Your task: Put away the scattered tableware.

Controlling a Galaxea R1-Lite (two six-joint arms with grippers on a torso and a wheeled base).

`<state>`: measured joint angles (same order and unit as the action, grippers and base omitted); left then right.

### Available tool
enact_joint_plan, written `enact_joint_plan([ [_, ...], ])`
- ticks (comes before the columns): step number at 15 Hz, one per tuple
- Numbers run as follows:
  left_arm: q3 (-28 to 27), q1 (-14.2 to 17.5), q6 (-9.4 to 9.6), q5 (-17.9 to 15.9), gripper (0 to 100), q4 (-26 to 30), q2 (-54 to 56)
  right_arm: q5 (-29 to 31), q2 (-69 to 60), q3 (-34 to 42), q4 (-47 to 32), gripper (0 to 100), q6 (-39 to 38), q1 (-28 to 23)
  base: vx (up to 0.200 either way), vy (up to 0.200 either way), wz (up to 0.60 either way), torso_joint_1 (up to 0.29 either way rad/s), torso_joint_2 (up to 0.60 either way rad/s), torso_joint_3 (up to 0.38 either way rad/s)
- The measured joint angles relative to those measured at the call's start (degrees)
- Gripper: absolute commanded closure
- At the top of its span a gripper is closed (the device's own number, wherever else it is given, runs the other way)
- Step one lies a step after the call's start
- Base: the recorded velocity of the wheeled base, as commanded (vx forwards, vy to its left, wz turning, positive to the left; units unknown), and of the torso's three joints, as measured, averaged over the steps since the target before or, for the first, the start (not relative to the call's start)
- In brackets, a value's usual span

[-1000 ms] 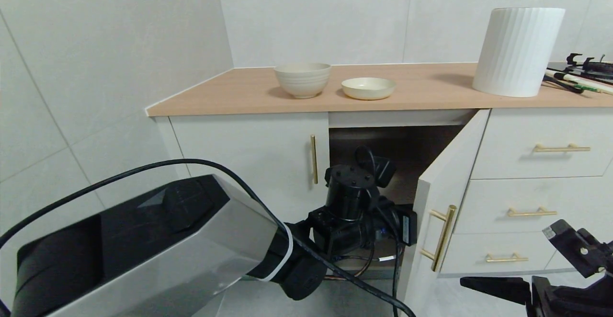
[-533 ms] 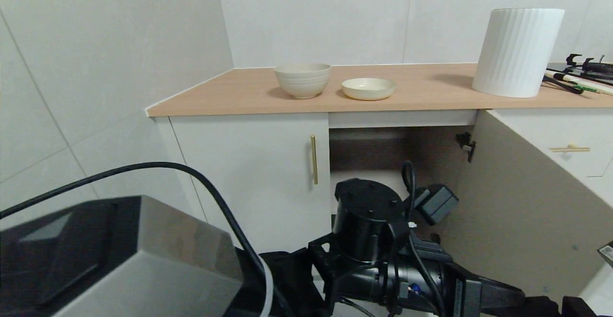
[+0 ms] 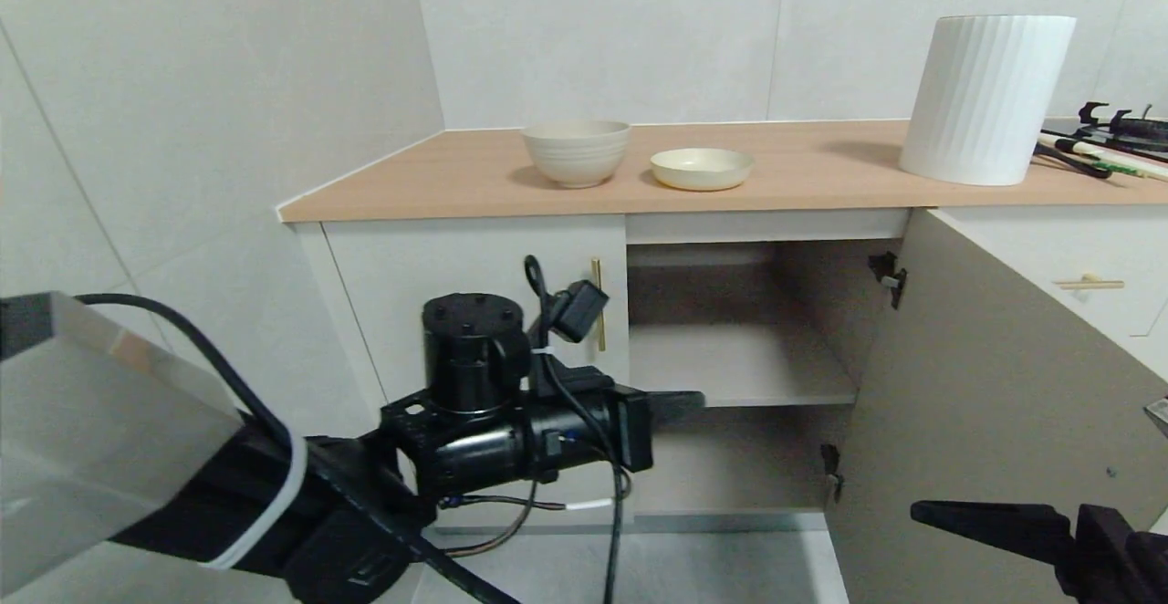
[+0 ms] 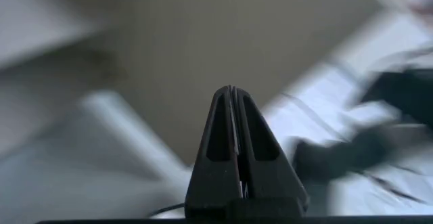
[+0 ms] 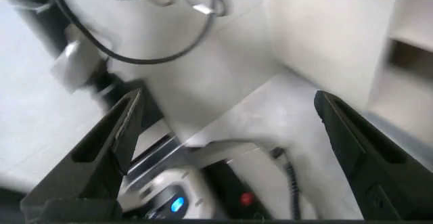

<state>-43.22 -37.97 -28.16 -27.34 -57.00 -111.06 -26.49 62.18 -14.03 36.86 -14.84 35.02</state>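
Two to shelve, bowl (image 3: 576,152) and dish (image 3: 702,168), worktop's (image 3: 821,166) left end: needs pinched-together left gripper (image 4: 231,99) parted or gaping right gripper (image 5: 228,99) raised.

Wood-topped counter (image 3: 821,175) set in a corner of white-tiled walls (image 3: 228,84); a tall white ribbed cylinder (image 3: 990,98) stands upright on its right part, with a loose bundle of dark sticks and tools (image 3: 1104,143) lying just beside it. Below: left cabinet door (image 3: 456,257) closed, slim brass handle (image 3: 598,303) vertical; right cabinet door (image 3: 985,385) swung wide open, showing one pale shelf (image 3: 739,367) and two dark hinges (image 3: 887,274) on the side wall. Grey floor (image 3: 712,567) in front.
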Motion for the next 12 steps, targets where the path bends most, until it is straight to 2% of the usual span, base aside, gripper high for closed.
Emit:
enact_joint_plan([
  [2,5.4,5.5,2.35,1.0,100,0.5,4.5,0.2,1.6,-3.8,-5.1,0,0.0,-0.2,0.0,0.0,0.0,0.0,0.0,0.0],
  [4,9.2,10.4,2.93,1.3,100,2.9,9.7,0.3,2.8,-9.3,-12.6,0,0.0,0.5,0.0,0.0,0.0,0.0,0.0,0.0],
  [5,10.4,12.8,3.18,1.3,0,5.9,12.6,0.4,4.0,-12.3,-15.0,0,0.1,0.8,0.0,0.0,0.0,0.0,0.0,0.0],
  [7,11.4,16.6,4.05,1.4,0,13.0,17.8,0.5,7.2,-16.4,-16.5,0,0.2,1.0,0.0,0.0,0.0,0.0,0.0,0.0],
  [10,9.5,23.6,8.62,1.4,0,27.6,26.3,2.6,14.3,-23.0,-17.0,0,3.0,0.5,0.0,0.0,0.0,0.0,0.0,0.0],
  [12,6.3,26.5,9.67,1.4,0,36.5,31.4,4.2,19.3,-28.9,-17.2,0,3.9,-1.6,0.0,0.0,0.0,0.0,0.0,0.0],
])
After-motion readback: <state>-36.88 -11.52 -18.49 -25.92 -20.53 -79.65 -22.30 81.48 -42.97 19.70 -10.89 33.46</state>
